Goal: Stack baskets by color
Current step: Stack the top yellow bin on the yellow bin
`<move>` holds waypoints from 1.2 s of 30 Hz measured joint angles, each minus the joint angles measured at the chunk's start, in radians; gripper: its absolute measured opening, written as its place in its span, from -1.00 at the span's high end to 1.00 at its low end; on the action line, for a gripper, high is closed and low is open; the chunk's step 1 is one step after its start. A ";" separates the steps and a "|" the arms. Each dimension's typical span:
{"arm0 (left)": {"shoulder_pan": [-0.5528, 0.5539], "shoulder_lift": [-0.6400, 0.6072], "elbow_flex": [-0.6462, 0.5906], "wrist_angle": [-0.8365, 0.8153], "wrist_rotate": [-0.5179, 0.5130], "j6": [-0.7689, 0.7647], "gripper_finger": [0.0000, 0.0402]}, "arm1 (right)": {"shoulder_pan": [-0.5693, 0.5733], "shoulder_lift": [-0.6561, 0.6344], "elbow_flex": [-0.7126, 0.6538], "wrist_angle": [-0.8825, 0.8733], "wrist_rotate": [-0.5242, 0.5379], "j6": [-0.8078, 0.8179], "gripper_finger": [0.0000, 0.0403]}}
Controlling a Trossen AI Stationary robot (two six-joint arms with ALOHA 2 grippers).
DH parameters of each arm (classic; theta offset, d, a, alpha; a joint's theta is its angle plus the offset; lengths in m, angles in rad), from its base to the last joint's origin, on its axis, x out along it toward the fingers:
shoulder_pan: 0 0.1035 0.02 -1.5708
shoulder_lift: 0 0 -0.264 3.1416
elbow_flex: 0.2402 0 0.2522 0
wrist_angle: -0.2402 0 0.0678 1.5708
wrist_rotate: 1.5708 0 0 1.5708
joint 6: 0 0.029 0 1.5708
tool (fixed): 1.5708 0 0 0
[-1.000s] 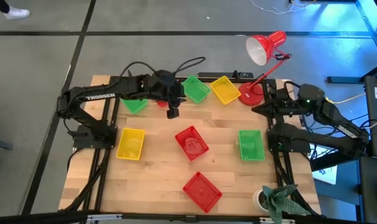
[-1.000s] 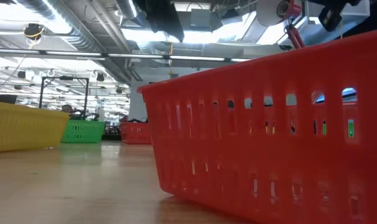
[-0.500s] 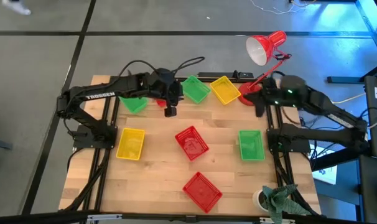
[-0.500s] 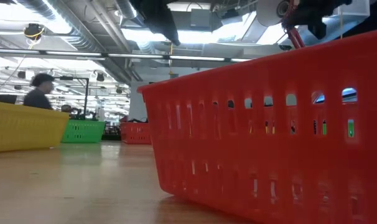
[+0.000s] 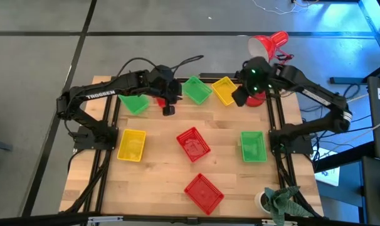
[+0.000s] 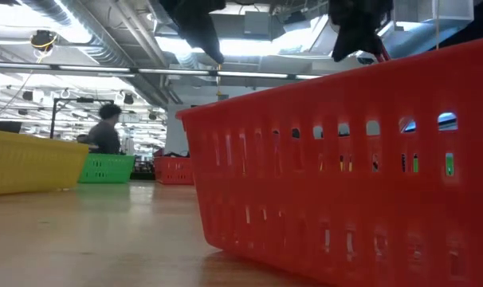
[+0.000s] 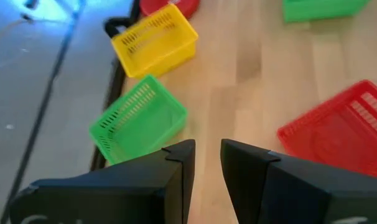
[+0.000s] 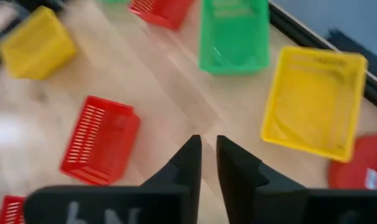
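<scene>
Several baskets rest on their bottoms on the wooden table (image 5: 158, 169). Green ones: far left (image 5: 135, 104), far middle (image 5: 197, 90), right (image 5: 253, 146). Yellow ones: far (image 5: 225, 90) and left (image 5: 131, 145). Red ones: centre (image 5: 193, 144) and near edge (image 5: 204, 191). Another red one (image 8: 160, 9) lies mostly hidden under my left arm. My left gripper (image 5: 168, 110) (image 7: 204, 162) hangs above the wood beside the far-middle green basket (image 7: 139, 121), open a little, with nothing between its fingers. My right gripper (image 5: 239, 97) (image 8: 208, 149) hovers near the far yellow basket (image 8: 313, 102), narrowly open, holding nothing.
A red desk lamp (image 5: 268, 47) stands at the far right; its round base (image 8: 359, 171) lies just beyond the yellow basket. A potted green plant (image 5: 281, 201) sits at the near right corner. Bare wood shows between the baskets. A person (image 6: 106, 135) walks in the room behind.
My right arm has swung from the table's right edge toward the far middle and tipped downward, so its gripper now hangs by the far yellow basket. No basket has moved. A person has walked across the room behind.
</scene>
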 joint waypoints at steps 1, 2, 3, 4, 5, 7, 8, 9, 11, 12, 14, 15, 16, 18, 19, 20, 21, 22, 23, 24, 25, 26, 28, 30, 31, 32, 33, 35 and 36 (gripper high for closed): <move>0.005 -0.005 0.000 -0.008 0.016 0.000 0.66 | -0.009 0.028 0.028 -0.031 0.002 -0.001 0.69; 0.010 -0.011 0.000 -0.014 0.028 0.000 0.66 | -0.017 0.053 0.052 -0.053 0.004 -0.005 0.65; 0.013 -0.015 0.000 -0.014 0.035 0.001 0.66 | -0.022 0.077 0.074 -0.071 0.003 -0.021 0.61; 0.014 -0.015 0.000 -0.012 0.037 0.001 0.66 | -0.026 0.098 0.091 -0.086 0.003 -0.036 0.57; 0.014 -0.014 0.000 -0.014 0.037 0.001 0.66 | -0.030 0.117 0.103 -0.097 0.002 -0.052 0.52; 0.016 -0.020 -0.001 -0.023 0.037 0.005 0.66 | -0.031 0.154 0.113 -0.101 0.000 -0.054 0.44; 0.019 -0.027 -0.001 -0.024 0.038 0.007 0.66 | -0.031 0.171 0.113 -0.103 0.000 -0.054 0.40; 0.020 -0.035 0.000 -0.022 0.039 0.008 0.66 | -0.031 0.188 0.113 -0.105 0.005 -0.055 0.37; 0.020 -0.043 0.001 -0.025 0.038 0.007 0.66 | -0.031 0.221 0.111 -0.107 0.008 -0.056 0.35; 0.022 -0.046 0.000 -0.034 0.036 0.007 0.66 | -0.029 0.240 0.110 -0.108 0.008 -0.057 0.34; 0.025 -0.057 -0.001 -0.040 0.035 0.011 0.66 | -0.024 0.283 0.110 -0.105 0.010 -0.058 0.34; 0.025 -0.063 -0.001 -0.040 0.035 0.012 0.66 | -0.023 0.304 0.110 -0.105 0.010 -0.060 0.34; 0.025 -0.069 -0.001 -0.044 0.034 0.012 0.66 | -0.023 0.326 0.110 -0.105 0.010 -0.061 0.34; 0.027 -0.075 -0.001 -0.046 0.028 0.012 0.66 | -0.018 0.370 0.110 -0.104 0.012 -0.061 0.34; 0.027 -0.077 -0.001 -0.045 0.027 0.012 0.66 | -0.015 0.394 0.110 -0.105 0.023 -0.061 0.34; 0.027 -0.079 -0.001 -0.049 0.027 0.011 0.66 | -0.011 0.416 0.110 -0.104 0.039 -0.061 0.35; 0.028 -0.083 -0.001 -0.052 0.025 0.011 0.66 | -0.008 0.438 0.109 -0.104 0.060 -0.066 0.35; 0.029 -0.085 -0.001 -0.050 0.025 0.010 0.66 | -0.004 0.459 0.109 -0.104 0.082 -0.076 0.36; 0.031 -0.087 0.000 -0.049 0.027 0.007 0.66 | -0.003 0.479 0.109 -0.103 0.106 -0.083 0.37; 0.032 -0.087 0.000 -0.051 0.026 0.007 0.66 | -0.003 0.498 0.109 -0.102 0.123 -0.087 0.37; 0.032 -0.085 0.000 -0.052 0.026 0.007 0.66 | -0.003 0.517 0.109 -0.100 0.136 -0.086 0.37; 0.032 -0.085 0.000 -0.054 0.026 0.007 0.66 | -0.003 0.534 0.108 -0.098 0.140 -0.085 0.37; 0.034 -0.085 0.000 -0.053 0.026 0.009 0.66 | -0.006 0.564 0.108 -0.088 0.142 -0.088 0.37; 0.033 -0.085 0.000 -0.055 0.026 0.016 0.66 | -0.012 0.592 0.108 -0.062 0.144 -0.101 0.37; 0.033 -0.085 0.000 -0.057 0.026 0.021 0.66 | -0.015 0.604 0.108 -0.049 0.148 -0.106 0.37; 0.033 -0.085 0.000 -0.057 0.026 0.023 0.66 | -0.018 0.616 0.108 -0.036 0.153 -0.111 0.37; 0.033 -0.085 0.000 -0.057 0.026 0.023 0.66 | -0.020 0.626 0.108 -0.025 0.162 -0.112 0.37; 0.033 -0.085 0.000 -0.059 0.026 0.023 0.66 | -0.024 0.644 0.108 -0.011 0.192 -0.113 0.37; 0.033 -0.085 0.000 -0.058 0.026 0.023 0.66 | -0.024 0.650 0.108 -0.011 0.212 -0.112 0.37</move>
